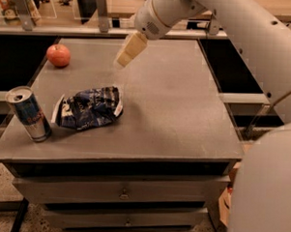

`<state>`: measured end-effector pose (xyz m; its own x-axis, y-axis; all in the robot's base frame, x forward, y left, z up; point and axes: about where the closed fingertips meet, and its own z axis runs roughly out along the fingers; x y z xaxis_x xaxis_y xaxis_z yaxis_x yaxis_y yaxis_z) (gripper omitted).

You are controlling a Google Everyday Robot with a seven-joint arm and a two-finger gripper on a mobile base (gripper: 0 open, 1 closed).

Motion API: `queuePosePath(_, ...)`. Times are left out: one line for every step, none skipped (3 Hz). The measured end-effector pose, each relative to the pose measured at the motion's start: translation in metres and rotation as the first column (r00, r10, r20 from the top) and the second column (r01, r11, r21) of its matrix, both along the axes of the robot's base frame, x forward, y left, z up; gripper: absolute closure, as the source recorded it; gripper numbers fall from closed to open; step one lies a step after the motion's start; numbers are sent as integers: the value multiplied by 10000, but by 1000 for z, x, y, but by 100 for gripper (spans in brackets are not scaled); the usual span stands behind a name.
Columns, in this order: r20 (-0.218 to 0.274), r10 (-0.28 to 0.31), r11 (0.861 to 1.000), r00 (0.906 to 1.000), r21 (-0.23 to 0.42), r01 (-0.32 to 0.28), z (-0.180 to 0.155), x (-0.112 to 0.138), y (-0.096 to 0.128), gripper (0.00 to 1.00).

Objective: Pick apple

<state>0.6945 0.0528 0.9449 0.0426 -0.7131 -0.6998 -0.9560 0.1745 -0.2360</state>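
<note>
The apple (58,55) is small, round and red-orange. It sits at the far left of the grey table (174,114). My gripper (126,52) hangs from the white arm above the table's far middle. It is to the right of the apple, well apart from it, and points down and to the left. Nothing shows in its grasp.
A blue and silver drink can (28,114) stands at the table's front left corner. A crumpled dark blue chip bag (90,107) lies just right of it. A counter with clutter (24,6) runs behind the table. My white arm link (268,191) fills the lower right.
</note>
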Motion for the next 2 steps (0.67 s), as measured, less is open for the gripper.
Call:
queuePosePath(-34, 390, 9987, 9992, 343, -389, -5, 31, 25, 0)
queuePosePath(-80, 515, 9971, 9986, 560, -509, -14, 58, 46, 0)
